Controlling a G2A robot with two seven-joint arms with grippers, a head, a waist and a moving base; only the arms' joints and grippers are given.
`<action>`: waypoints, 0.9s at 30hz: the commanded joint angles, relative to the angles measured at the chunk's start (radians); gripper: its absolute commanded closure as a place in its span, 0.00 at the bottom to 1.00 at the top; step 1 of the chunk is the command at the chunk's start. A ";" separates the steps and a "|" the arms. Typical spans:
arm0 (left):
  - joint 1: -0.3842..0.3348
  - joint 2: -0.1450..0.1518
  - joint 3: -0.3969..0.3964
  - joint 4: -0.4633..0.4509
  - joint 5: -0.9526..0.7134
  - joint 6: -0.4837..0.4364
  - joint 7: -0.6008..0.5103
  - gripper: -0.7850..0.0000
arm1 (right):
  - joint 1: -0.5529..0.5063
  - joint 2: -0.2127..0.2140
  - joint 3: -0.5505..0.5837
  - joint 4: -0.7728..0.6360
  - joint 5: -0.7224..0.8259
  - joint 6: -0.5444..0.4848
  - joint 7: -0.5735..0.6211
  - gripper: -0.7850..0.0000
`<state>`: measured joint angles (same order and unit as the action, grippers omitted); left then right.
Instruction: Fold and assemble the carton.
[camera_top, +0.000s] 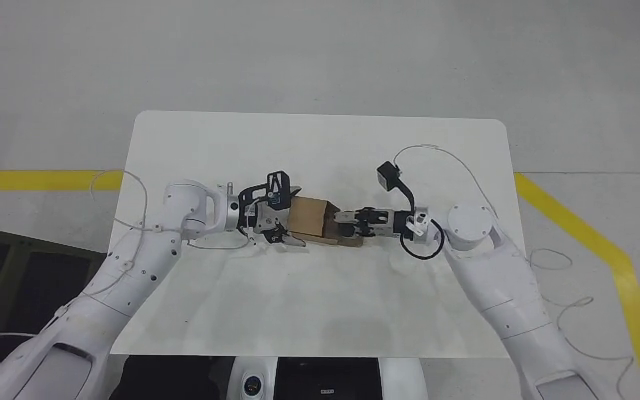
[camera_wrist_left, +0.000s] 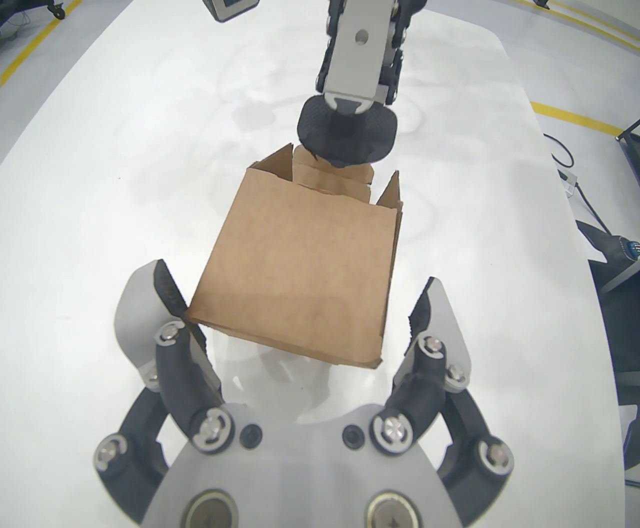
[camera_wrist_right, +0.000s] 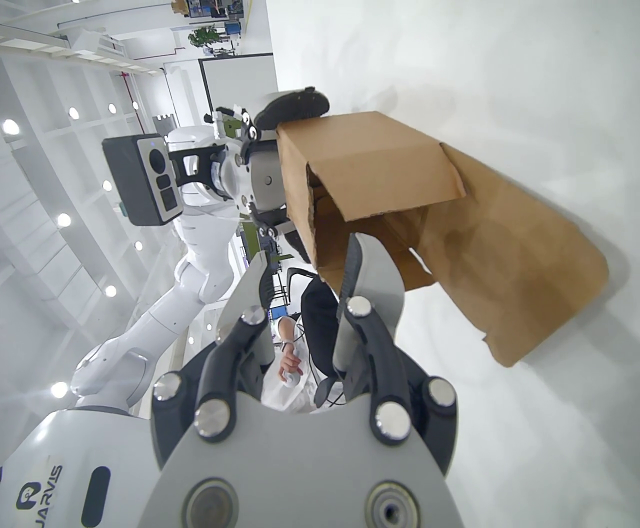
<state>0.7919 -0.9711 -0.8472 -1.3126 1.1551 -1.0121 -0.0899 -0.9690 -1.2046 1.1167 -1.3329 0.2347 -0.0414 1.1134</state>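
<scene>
Glossy white arms (camera_top: 140, 265), silver left gripper (camera_wrist_left: 295, 300), black pads (camera_wrist_left: 167, 295), round screws (camera_wrist_left: 215, 430), cables (camera_top: 428, 257)

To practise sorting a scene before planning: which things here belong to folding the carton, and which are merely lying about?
Job in hand: carton; left gripper, open at its closed end; right gripper, closing at its flap end; table.
Lying about: yellow floor line.

Top view: carton (camera_top: 312, 218) too small to tell how it is folded. Left wrist view: right gripper (camera_wrist_left: 345, 132) covers part of the carton's far flaps (camera_wrist_left: 385, 187); underside and inside hidden. Right wrist view: left gripper (camera_wrist_right: 280, 175) mostly behind the carton; 1 big flap (camera_wrist_right: 520, 280) in clear view; carton's inside dark.
</scene>
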 joint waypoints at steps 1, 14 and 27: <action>-0.003 -0.002 0.001 0.006 -0.002 0.000 0.004 0.00 | -0.026 0.010 0.031 -0.040 0.001 0.012 0.006 0.90; -0.022 -0.002 0.019 0.020 -0.036 0.000 -0.006 0.00 | -0.107 0.040 0.102 -0.202 -0.047 0.047 0.015 1.00; -0.042 0.002 0.042 0.029 -0.061 0.000 -0.006 0.00 | -0.131 0.045 0.038 -0.253 -0.138 0.169 0.039 1.00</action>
<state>0.7518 -0.9697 -0.8077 -1.2841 1.0932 -1.0123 -0.0973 -1.0979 -1.1602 1.1724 -1.5774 0.1112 0.0976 1.1345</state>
